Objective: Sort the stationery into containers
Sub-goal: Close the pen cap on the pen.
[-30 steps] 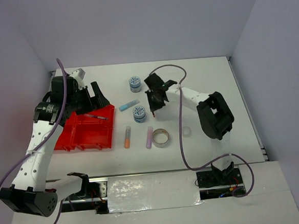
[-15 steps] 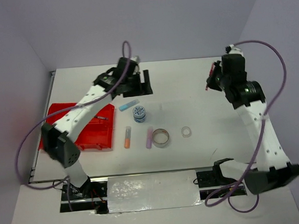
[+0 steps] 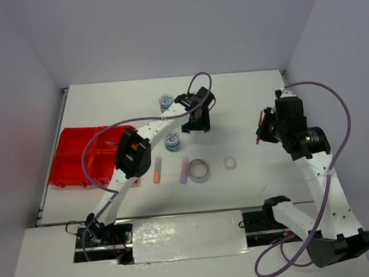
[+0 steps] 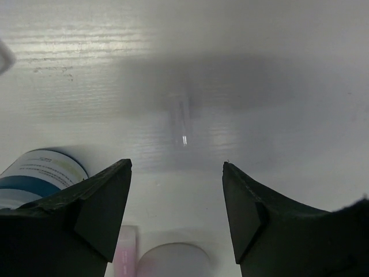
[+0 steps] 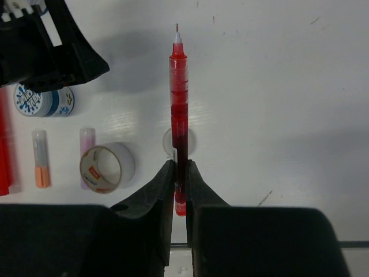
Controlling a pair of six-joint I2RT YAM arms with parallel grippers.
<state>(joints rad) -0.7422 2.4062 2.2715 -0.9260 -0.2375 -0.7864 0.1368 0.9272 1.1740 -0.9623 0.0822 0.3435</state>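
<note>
The red tray (image 3: pixel 79 165) lies at the left, partly behind the left arm. My left gripper (image 3: pixel 199 121) hangs open over the table's middle, nothing between its fingers (image 4: pixel 98 196). Just left of it stands a blue-patterned tub (image 3: pixel 172 140) (image 4: pixel 40 173); a second tub (image 3: pixel 166 102) stands farther back. In a row nearer the front lie an orange stick (image 3: pixel 156 169), a lilac stick (image 3: pixel 185 169), a grey tape ring (image 3: pixel 198 170) and a clear tape ring (image 3: pixel 230 163). My right gripper (image 5: pixel 180 164) is raised at the right, shut on a red pen (image 5: pixel 180 104).
White walls enclose the table at the back and sides. The left arm's white links stretch from its base across the tray's right end to the middle. A lilac cable loops over each arm. The arm bases and a foil-covered strip (image 3: pixel 188 230) line the near edge.
The left arm swung from the tray to the middle of the table, its jaws narrowing a little. The right arm left the tub, rose to the right, then came down slightly.
</note>
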